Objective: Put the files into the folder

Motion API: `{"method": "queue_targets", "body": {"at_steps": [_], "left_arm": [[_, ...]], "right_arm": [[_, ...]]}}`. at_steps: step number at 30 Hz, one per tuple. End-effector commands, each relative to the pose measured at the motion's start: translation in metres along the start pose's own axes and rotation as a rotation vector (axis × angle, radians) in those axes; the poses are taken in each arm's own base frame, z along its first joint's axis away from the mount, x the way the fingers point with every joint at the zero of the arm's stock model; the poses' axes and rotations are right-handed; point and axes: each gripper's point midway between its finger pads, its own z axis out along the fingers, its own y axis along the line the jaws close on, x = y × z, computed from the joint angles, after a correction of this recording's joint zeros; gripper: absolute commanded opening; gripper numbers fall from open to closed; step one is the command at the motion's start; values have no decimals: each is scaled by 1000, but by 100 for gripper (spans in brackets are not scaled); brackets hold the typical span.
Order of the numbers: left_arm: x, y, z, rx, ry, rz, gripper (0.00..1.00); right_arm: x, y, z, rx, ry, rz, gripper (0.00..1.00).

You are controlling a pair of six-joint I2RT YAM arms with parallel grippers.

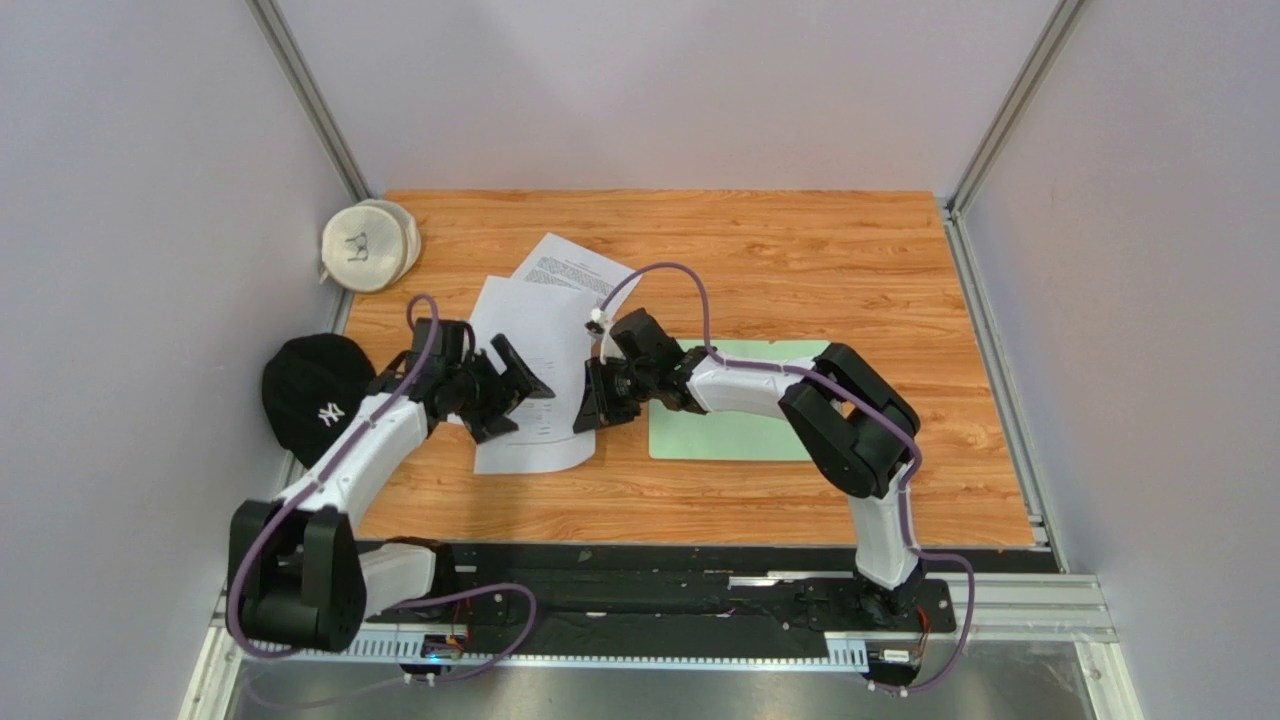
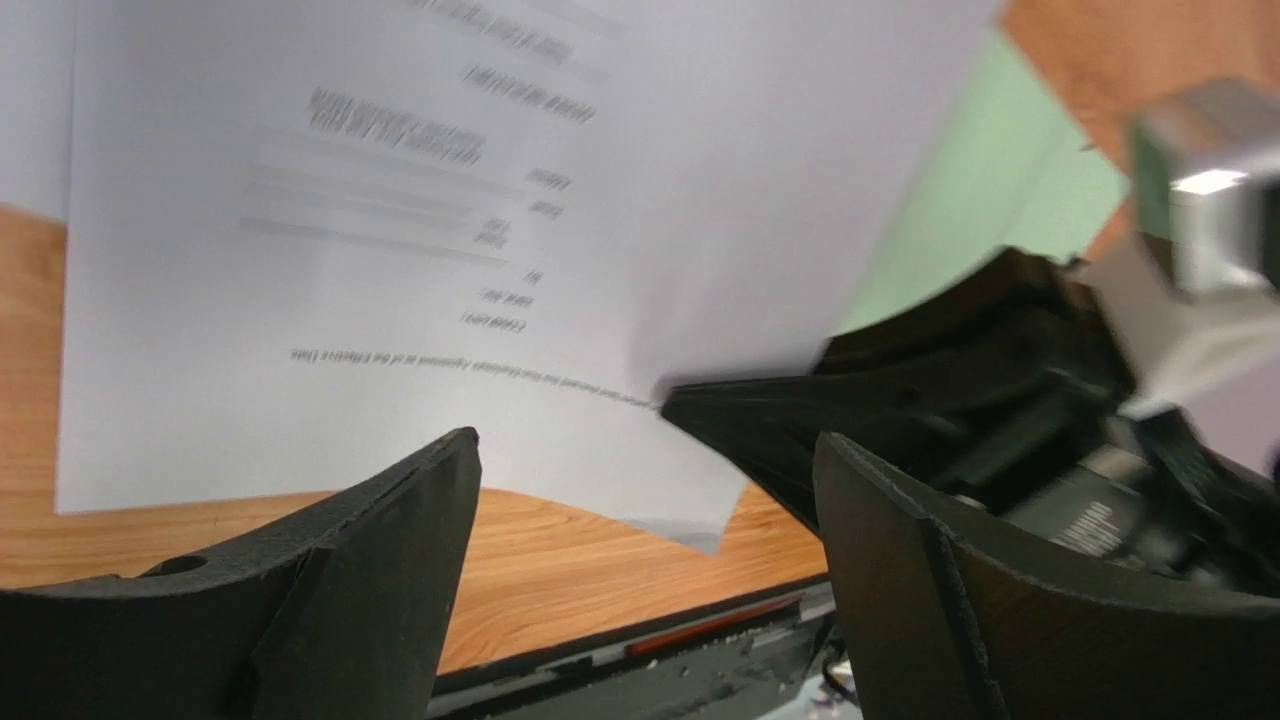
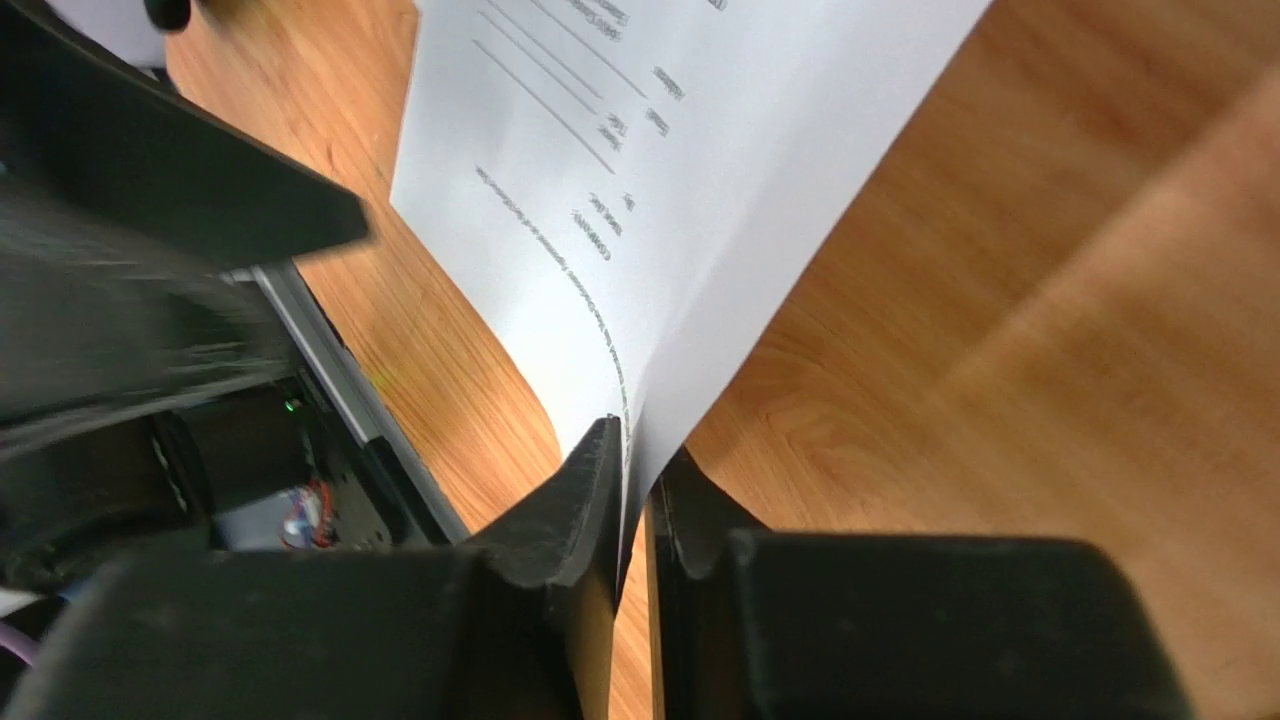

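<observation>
Right wrist: end effector (image 3: 639, 450) hides files' (image 3: 676, 150) edge.

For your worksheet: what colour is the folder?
The folder is pale green, clearest in the top external view.

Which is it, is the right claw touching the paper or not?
Touching. The right wrist view shows the paper pinched at its edge between the two fingers of the right claw, no gap.

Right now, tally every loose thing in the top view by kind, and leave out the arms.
Paper sheets: at least 2, overlapping
Green folder: 1
Black cap: 1
White round pouch: 1
Total: at least 5
</observation>
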Motion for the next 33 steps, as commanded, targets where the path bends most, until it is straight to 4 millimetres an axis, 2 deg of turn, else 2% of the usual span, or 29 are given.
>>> {"method": "queue_targets", "body": {"at_steps": [1,3,4,6,8,9,11,12,13,14,15,16,20,22,23,27,32,33], "left_arm": [[-44,-52,-62,102,-212,337,90],[-54,-60,-78,66,-235,378,91],[-59,-59,-81,43,-248,411,91],[-65,-65,-85,29,-236,431,91],[-64,-75,-86,69,-215,465,90],[-62,-82,-83,107,-197,469,90],[-60,-88,-78,148,-184,448,89],[-57,-93,-73,188,-170,441,89],[-53,-96,-70,213,-151,410,88],[-51,-98,-66,240,-138,403,86],[-45,-101,-65,271,-106,398,86],[-41,-102,-64,285,-92,383,85],[-33,-96,-60,309,-96,373,85],[-30,-94,-61,318,-96,371,85],[-27,-92,-60,325,-99,373,85],[-19,-92,-56,362,-73,351,85],[-2,-104,-45,418,10,355,84],[1,-106,-44,418,18,362,84]], "right_arm": [[2,-12,-31,-6,129,-178,10],[6,-14,-46,-57,190,-209,5],[11,-27,-58,-42,226,-242,5],[12,-30,-76,-50,253,-303,5],[20,-46,-97,-28,320,-374,6],[30,-61,-110,46,383,-367,7],[20,-76,-121,88,411,-439,9],[25,-95,-126,168,468,-413,11],[9,-97,-131,194,466,-442,11],[9,-104,-135,211,505,-467,13],[10,-120,-145,301,552,-471,14],[2,-133,-148,367,564,-483,14],[-22,-171,-175,544,582,-590,11],[-31,-176,-184,559,576,-668,11],[-32,-186,-193,599,621,-732,12],[-60,-203,-215,698,613,-818,11],[-79,-226,-215,731,641,-883,12],[-87,-225,-216,742,626,-891,12]]}}
